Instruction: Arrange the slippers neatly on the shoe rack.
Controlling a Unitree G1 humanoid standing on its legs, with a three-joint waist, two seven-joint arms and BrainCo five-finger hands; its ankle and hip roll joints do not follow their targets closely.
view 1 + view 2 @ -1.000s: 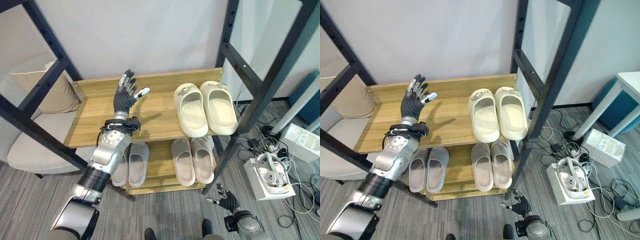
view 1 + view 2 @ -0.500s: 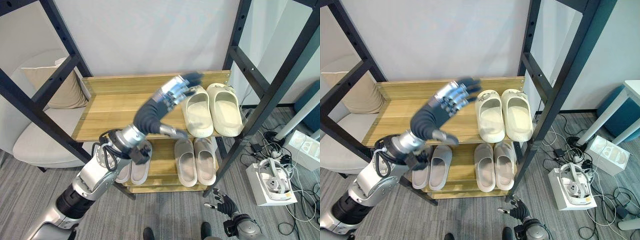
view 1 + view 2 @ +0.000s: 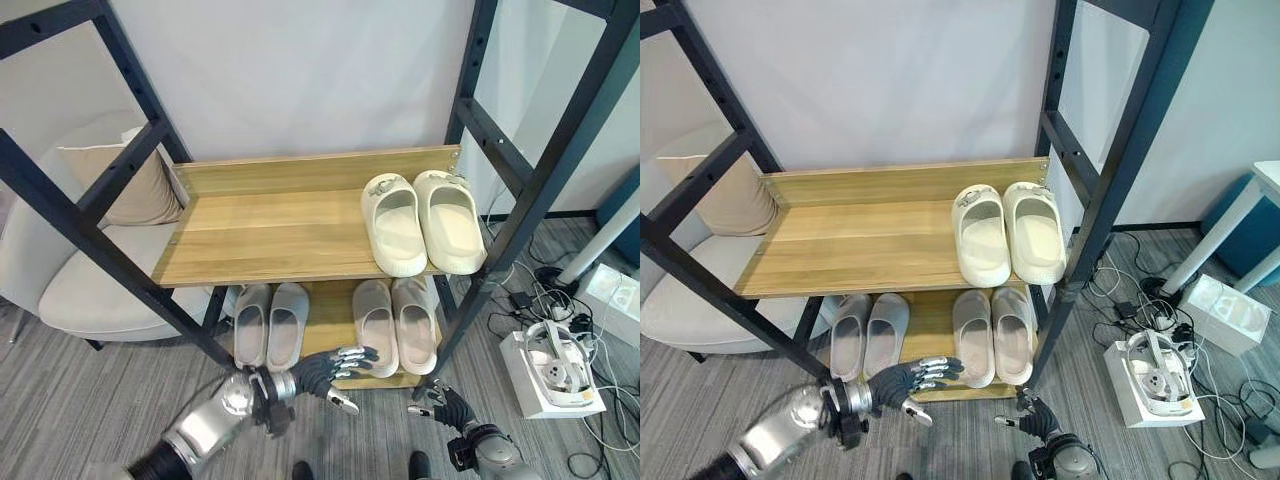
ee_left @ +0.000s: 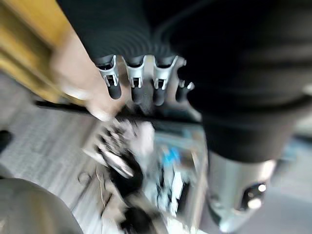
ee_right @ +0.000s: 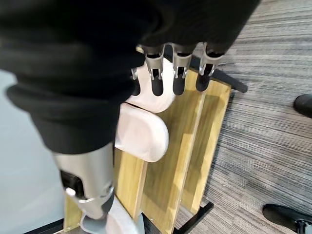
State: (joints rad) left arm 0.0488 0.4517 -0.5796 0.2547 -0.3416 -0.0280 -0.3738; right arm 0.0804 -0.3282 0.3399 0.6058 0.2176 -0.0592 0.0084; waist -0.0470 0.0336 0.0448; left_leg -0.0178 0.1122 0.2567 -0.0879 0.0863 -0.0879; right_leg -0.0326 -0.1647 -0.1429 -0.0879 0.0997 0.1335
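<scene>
left hand (image 3: 325, 368) hangs spread and empty just before the grey slippers (image 3: 269, 323), paired toes-in for neatness

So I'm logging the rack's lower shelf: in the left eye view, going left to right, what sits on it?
Grey slipper pair → pinkish-beige slipper pair; the open left hand hovers in front, above shelf level.

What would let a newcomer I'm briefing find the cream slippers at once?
Look at the wooden shoe rack between the black posts. The cream slippers sit side by side at the right end of its upper shelf. They are chunkier and yellower than the two flat greyish pairs on the shelf below.
</scene>
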